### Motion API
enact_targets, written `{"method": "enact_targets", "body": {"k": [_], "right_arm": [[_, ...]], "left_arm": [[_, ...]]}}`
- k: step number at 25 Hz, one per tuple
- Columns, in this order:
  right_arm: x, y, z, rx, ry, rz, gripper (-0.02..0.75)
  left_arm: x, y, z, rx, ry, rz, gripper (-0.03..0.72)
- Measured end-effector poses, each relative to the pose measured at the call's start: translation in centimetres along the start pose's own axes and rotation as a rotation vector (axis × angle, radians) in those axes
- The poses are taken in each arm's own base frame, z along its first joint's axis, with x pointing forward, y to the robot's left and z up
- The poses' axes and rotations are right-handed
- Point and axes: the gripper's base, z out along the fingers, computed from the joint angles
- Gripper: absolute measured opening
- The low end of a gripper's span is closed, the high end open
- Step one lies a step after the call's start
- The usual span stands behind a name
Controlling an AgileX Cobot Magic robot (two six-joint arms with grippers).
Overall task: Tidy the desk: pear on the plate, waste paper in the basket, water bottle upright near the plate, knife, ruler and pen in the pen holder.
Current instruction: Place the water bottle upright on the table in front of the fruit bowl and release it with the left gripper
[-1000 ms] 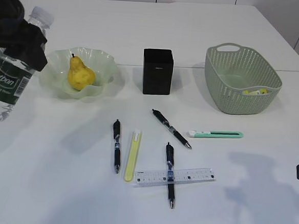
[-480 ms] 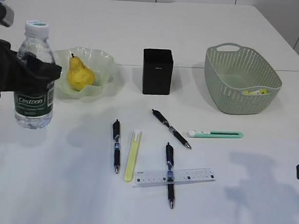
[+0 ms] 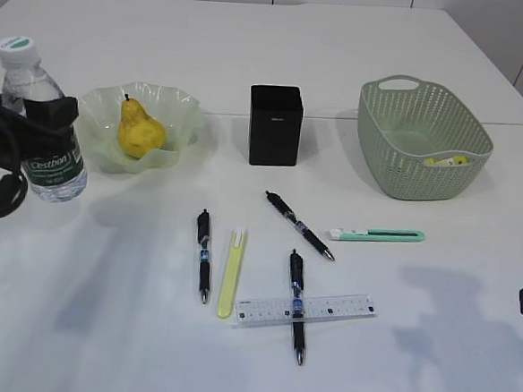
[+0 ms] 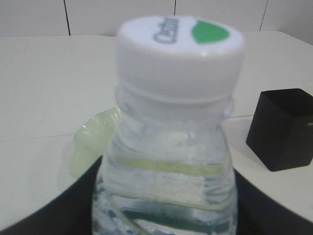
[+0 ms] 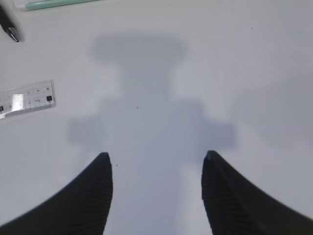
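Left end effector (image 3: 32, 135) at left edge of frame, closed around water bottle (image 3: 42, 127); bottle upright, base above worktop (image 3: 271, 53), just left of plate (image 3: 182, 119). Pear (image 3: 140, 129) on plate. Pen holder (image 3: 275, 125) upper centre, beside plate. Basket (image 3: 422, 140) upper right, waste paper (image 3: 448, 160) inside. Centre of frame: three pens, yellow knife (image 3: 232, 272), green knife (image 3: 377, 234). Ruler (image 3: 305, 310) lies across lowest pen (image 3: 297, 304). Right end effector (image 5: 156, 191) at right edge, jaws wide, empty, above bare worktop.
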Motion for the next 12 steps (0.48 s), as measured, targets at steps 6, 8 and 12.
{"method": "enact_targets", "body": {"k": [6, 8, 12], "right_arm": [[0.0, -0.2, 0.0, 0.020, -0.002, -0.035, 0.459], [-0.1, -0.2, 0.0, 0.022, -0.005, -0.038, 0.459], [-0.1, -0.2, 0.0, 0.023, -0.008, -0.040, 0.459]], "left_arm": [[3.2, 0.3, 2.3, -0.012, -0.058, 0.017, 0.400], [4.3, 0.3, 3.2, -0.014, -0.039, 0.020, 0.400], [5.0, 0.2, 4.4, -0.015, -0.028, 0.021, 0.400]]}}
